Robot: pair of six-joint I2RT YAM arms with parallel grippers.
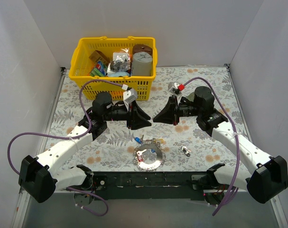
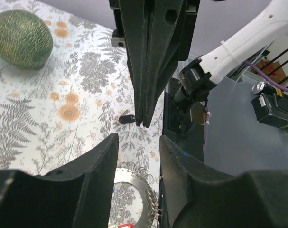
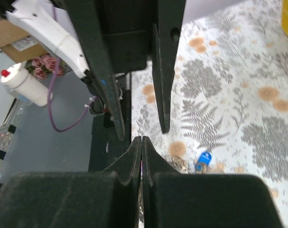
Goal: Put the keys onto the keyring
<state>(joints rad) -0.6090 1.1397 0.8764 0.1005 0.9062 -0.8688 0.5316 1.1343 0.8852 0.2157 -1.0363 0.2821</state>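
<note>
Your left gripper (image 1: 146,121) and right gripper (image 1: 159,117) face each other almost tip to tip over the middle of the floral cloth (image 1: 205,85) in the top view. The keyring (image 1: 158,160) lies flat on the base side of both, roughly midway between the arms. The blue-headed key (image 1: 135,139) sits between the grippers and the ring, just off the ring's far-left rim. That puts it on the left arm's side, so that arm is the nearer one. Its shank is too small here for you to read which way it points.

From the left wrist, your left gripper (image 2: 139,140) stands parted with nothing between its fingers. The keyring (image 2: 127,176) shows its toothed rim directly under that gap. The right gripper (image 2: 144,118) hangs opposite, clenched.

From the right wrist, your right gripper (image 3: 141,142) is pressed closed, and you cannot tell whether anything thin is pinched there. The blue-headed key (image 3: 204,157) lies on the cloth to the right of the tips. By my judgement, the reach goes down and toward the bases, and it suits the left arm best.
</note>
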